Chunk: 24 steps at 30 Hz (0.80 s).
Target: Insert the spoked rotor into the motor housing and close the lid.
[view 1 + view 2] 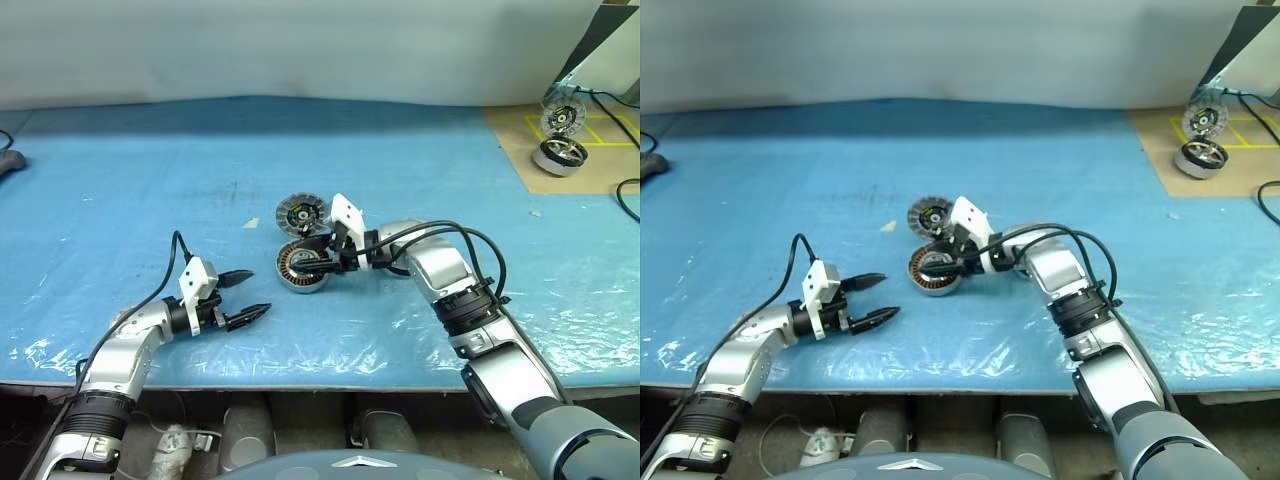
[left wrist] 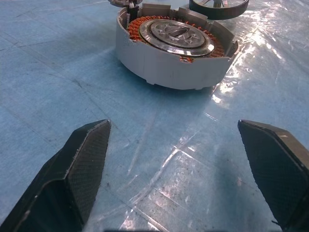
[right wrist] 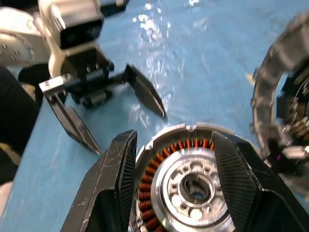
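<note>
The motor housing (image 1: 300, 268) sits mid-table on the blue sheet, copper windings (image 3: 153, 170) showing round its inside. The silvery spoked rotor (image 2: 176, 36) lies on the sheet to its right, under my right wrist. My right gripper (image 1: 322, 254) hovers just over the housing, pointing left and open; its fingers (image 3: 116, 179) stand either side of the housing's metal hub without gripping it. The lid (image 1: 301, 213), a disc with a striped rim round a dark hub, rests just behind the housing. My left gripper (image 1: 246, 295) is open and empty on the sheet to the housing's left, pointing at it.
A second motor part (image 1: 558, 156) and a disc (image 1: 562, 118) stand on a brown board at the back right, with a black cable (image 1: 625, 195) nearby. A small white scrap (image 1: 252, 223) lies left of the lid. The table's front edge runs close below both arms.
</note>
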### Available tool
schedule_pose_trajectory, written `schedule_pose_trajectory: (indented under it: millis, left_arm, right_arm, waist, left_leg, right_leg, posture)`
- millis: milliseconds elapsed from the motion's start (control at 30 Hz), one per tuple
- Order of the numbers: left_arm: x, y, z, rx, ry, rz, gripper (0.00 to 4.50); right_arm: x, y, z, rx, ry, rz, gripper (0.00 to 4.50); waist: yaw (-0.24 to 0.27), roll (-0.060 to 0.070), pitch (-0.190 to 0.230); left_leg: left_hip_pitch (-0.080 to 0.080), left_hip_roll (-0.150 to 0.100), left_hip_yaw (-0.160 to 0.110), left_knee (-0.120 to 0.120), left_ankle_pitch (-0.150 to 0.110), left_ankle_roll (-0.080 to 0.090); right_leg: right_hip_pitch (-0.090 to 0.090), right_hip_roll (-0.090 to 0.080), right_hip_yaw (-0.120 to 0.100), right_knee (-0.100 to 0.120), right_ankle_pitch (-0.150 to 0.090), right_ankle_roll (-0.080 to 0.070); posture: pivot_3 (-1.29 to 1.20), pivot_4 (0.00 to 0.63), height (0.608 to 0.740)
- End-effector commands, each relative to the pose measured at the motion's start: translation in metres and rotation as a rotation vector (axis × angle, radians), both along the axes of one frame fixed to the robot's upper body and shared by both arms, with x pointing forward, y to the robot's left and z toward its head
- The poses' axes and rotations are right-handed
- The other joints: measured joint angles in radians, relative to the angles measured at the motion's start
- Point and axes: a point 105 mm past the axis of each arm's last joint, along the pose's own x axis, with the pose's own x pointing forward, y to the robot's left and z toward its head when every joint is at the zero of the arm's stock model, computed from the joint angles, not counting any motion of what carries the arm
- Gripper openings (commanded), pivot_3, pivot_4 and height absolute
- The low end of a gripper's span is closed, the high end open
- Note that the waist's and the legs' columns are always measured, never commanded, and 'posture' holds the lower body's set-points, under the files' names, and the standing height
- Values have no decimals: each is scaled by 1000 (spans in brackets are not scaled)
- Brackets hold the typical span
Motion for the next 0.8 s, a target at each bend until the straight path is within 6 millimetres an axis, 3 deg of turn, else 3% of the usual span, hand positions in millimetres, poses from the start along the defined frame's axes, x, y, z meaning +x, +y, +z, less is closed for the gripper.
schedule_pose_trajectory:
  millis: [33,200,400,500,633,800]
  left_arm:
    - [-1,4,2,5,-3,5,4500]
    - [-2,3,2,5,-1,0,4500]
    - [-3,3,2,6,1,-3,4500]
    - [-3,2,2,7,2,-6,4500]
    - [-2,2,2,8,1,-8,4500]
    - [-2,1,2,7,0,-11,4500]
  right_arm:
    - [2,3,17,54,-45,-6,2006]
    - [3,2,-11,-47,-34,-33,251]
    - [-2,-4,-32,-142,-22,-12,251]
    - [-4,-17,-58,-285,-52,7,251]
    - [-2,-24,-75,-375,-91,4,251]
    - [0,-9,-46,-189,-28,-25,251]
  waist:
    - [0,0,0]
    - [-1,0,0]
    - [0,0,0]
    - [-1,0,0]
    - [-1,0,0]
    - [-1,-1,-1]
  left_leg:
    - [0,0,0,0,0,0]
    - [0,0,0,-1,0,0]
    - [0,0,0,-1,0,0]
    - [0,0,0,-1,0,0]
    - [4,0,0,-2,0,0]
    - [5,-1,0,-1,0,0]
  right_leg:
    - [0,0,0,0,0,0]
    - [0,0,0,0,0,0]
    - [0,0,0,-1,0,0]
    - [0,0,0,-1,0,0]
    - [3,0,0,-1,-1,1]
    - [4,0,1,-1,-1,1]
  posture:
    - [0,150,740]
    - [0,150,740]
    - [0,150,740]
    - [0,150,740]
    - [0,150,740]
    - [0,150,740]
